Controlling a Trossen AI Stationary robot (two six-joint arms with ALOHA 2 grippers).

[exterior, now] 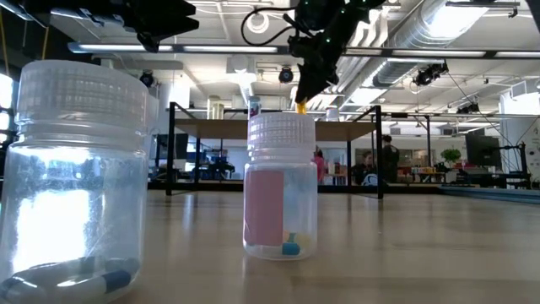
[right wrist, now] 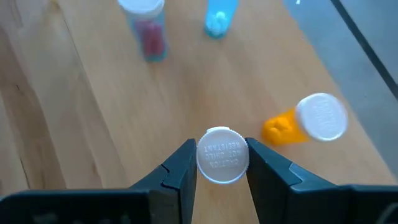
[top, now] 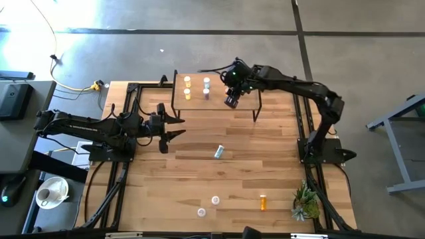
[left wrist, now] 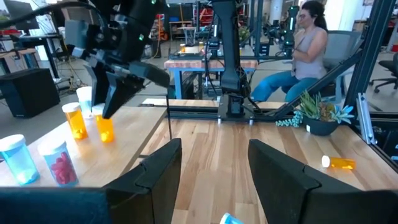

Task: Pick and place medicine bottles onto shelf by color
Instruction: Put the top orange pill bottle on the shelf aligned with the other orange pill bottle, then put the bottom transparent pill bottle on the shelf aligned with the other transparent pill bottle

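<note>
The shelf (top: 197, 101) stands at the table's far side, and several medicine bottles stand upright on it. Two orange-yellow ones (top: 187, 87) are near its left end, then a blue one (right wrist: 217, 15) and a pink one (right wrist: 148, 28). An orange one (right wrist: 305, 121) is close to my right gripper (right wrist: 222, 155). That gripper is over the shelf's middle, slanting down, shut on an orange bottle (left wrist: 104, 129). My left gripper (left wrist: 211, 168) waits level and open at mid-left, off the shelf's near-left corner. My right gripper pinches the orange bottle's white cap (right wrist: 208, 158) between its two fingers (right wrist: 180, 168), one on each side. The fingers slant down from above and from the table's right. The bottle hangs upright below them over the shelf board; whether its base touches the board I cannot tell.
A blue bottle (top: 219, 152) lies on its side mid-table. Two clear bottles (top: 216, 199) (top: 201, 212) stand near the front edge and an orange one (top: 263, 202) lies beside them. A small plant (top: 305, 204) sits at the near right. A seated person (left wrist: 305, 50) is beyond the table.
</note>
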